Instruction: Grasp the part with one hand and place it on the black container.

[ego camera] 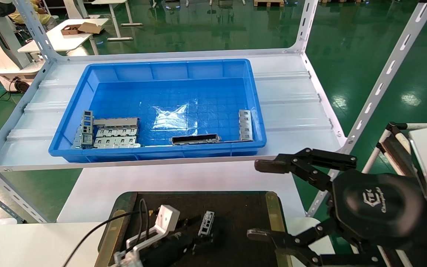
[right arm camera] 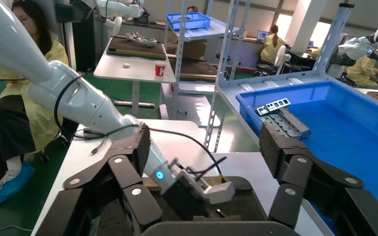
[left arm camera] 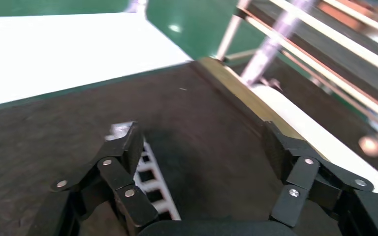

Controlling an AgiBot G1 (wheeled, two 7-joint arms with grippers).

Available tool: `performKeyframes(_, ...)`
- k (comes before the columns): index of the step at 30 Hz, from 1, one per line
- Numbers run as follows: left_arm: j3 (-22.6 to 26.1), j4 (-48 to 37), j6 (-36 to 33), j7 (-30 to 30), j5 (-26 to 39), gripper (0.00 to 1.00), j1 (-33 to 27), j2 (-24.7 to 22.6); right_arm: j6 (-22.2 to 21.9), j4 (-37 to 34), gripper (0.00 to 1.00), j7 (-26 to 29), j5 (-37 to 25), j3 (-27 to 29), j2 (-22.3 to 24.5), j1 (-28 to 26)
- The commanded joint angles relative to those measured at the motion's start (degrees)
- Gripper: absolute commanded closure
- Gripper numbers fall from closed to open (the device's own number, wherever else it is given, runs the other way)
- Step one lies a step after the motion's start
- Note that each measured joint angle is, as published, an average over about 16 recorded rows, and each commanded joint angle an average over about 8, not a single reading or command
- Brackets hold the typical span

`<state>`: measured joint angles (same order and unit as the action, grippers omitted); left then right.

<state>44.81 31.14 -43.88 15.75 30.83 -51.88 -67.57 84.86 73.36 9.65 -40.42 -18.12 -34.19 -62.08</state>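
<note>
Two end effectors in head view: left end effector (ego camera: 195, 237) low over black container (ego camera: 235, 207), part (ego camera: 207, 223) at its tips; right end effector (ego camera: 272, 200) spread wide beside the container. Left wrist: fingers (left arm camera: 128, 147) apart, part (left arm camera: 150, 182) lying on container (left arm camera: 202, 128) against one finger. Right wrist: bin (right arm camera: 354, 123) on shelf.

The black container (ego camera: 235, 207) has a matt, slightly rough dark surface and dull brass-coloured rims. The part (ego camera: 207, 223) is pale bare metal. Farther off, the blue bin (ego camera: 98, 76) is glossy moulded plastic, its floor reflecting light.
</note>
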Motion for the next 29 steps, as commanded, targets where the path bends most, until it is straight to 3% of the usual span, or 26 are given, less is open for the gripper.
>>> performKeyframes(1,1.0,0.2,-3.5,0.2,1.1,0.00,-0.3,1.7,0.0,0.0,0.00,0.0,0.0,0.0,0.0,0.0)
performKeyframes(15,4.1,4.2,-20.0,1.4,5.6,0.00,-2.6,12.8,0.0,0.0,0.00,0.0,0.0,0.0,0.0,0.0)
performKeyframes(29,4.3,7.9,-24.8,0.9,6.5,0.00,-4.6,17.8,0.0,0.0,0.00,0.0,0.0,-0.1,0.0,0.0)
